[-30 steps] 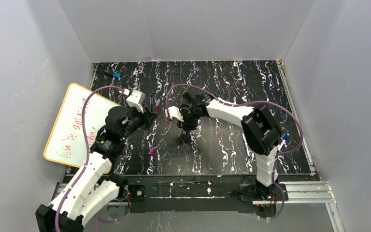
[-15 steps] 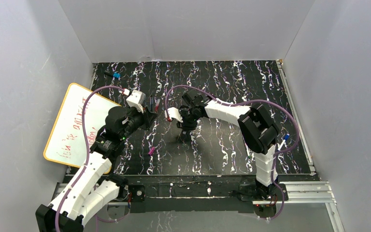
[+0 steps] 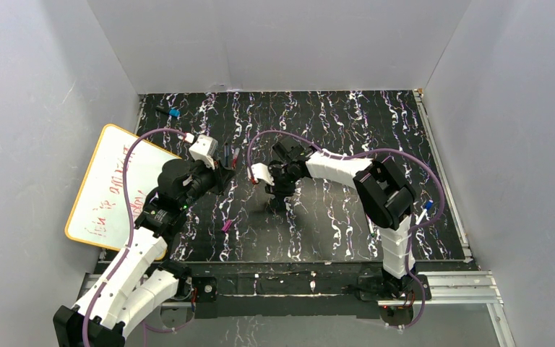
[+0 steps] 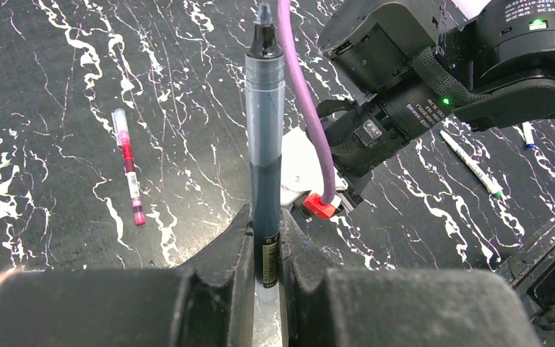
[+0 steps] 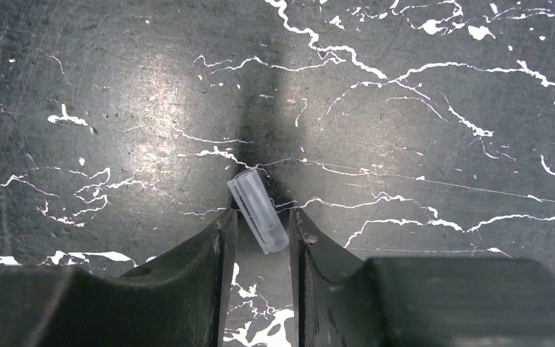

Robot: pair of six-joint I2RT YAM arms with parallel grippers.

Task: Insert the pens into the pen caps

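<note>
Lower end of dark pen (image 4: 264, 144) buried between left gripper (image 4: 266, 220) fingers, greyish cap (image 5: 259, 211) contact with right gripper (image 5: 260, 217) fingers not determinable (gaps too slight), same cap concealed beneath right gripper in top view, whiteboard (image 3: 108, 155) red writing illegible.

We see a black tabletop (image 5: 441, 108) with white streaks, a bit shiny and scratched. The small pen cap (image 5: 259, 211) is cloudy see-through plastic with ridges, and the dark pen (image 4: 265, 144) is smooth, shiny plastic.
</note>
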